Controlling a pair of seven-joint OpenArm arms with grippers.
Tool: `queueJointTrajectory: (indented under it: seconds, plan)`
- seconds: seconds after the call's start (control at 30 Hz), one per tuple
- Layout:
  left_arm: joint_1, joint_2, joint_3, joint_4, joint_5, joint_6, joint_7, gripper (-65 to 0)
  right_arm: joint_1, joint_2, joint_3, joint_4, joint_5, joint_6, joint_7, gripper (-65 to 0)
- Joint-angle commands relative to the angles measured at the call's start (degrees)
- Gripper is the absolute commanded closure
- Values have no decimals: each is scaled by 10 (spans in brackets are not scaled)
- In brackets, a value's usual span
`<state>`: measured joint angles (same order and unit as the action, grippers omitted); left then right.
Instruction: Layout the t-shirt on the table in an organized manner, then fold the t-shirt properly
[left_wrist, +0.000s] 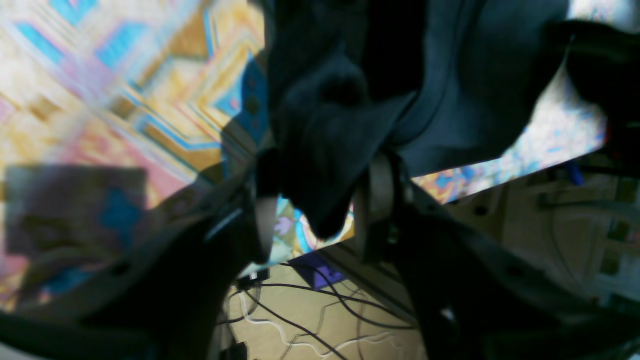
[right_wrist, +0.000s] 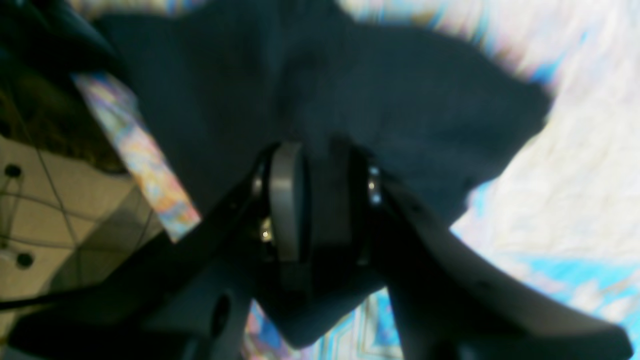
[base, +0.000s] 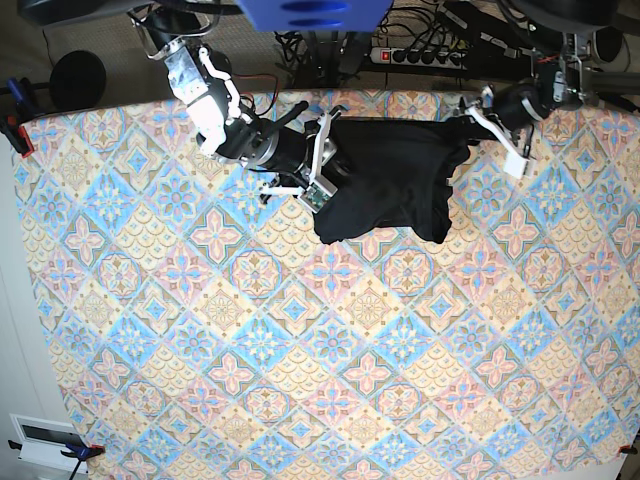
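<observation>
The black t-shirt (base: 390, 180) lies bunched near the far edge of the patterned table (base: 300, 350). My right gripper (base: 322, 170) is at the shirt's left side. In the right wrist view that gripper (right_wrist: 315, 200) is partly open over the t-shirt (right_wrist: 350, 90), which spreads out over the table (right_wrist: 575, 200). My left gripper (base: 468, 128) is at the shirt's right end. In the left wrist view its fingers (left_wrist: 265, 220) stand partly apart. A lobe of the t-shirt (left_wrist: 450, 100) hangs loose between them, above the table (left_wrist: 125, 100) edge.
Behind the table's far edge lie a power strip and cables (base: 420, 50). More cables (left_wrist: 310, 310) run over the floor beyond that edge. Clamps (base: 15, 125) grip the cloth at the left corner. A white box (base: 45, 440) sits at the near left.
</observation>
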<state>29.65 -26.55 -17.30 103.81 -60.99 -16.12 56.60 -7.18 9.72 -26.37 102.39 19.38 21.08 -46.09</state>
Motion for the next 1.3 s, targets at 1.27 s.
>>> queueJointTrajectory:
  seconds: [1.27]
  plan:
    - [-338, 61, 50, -175, 170, -1, -38, -92, 4, 3, 29, -7, 5, 5, 14, -151]
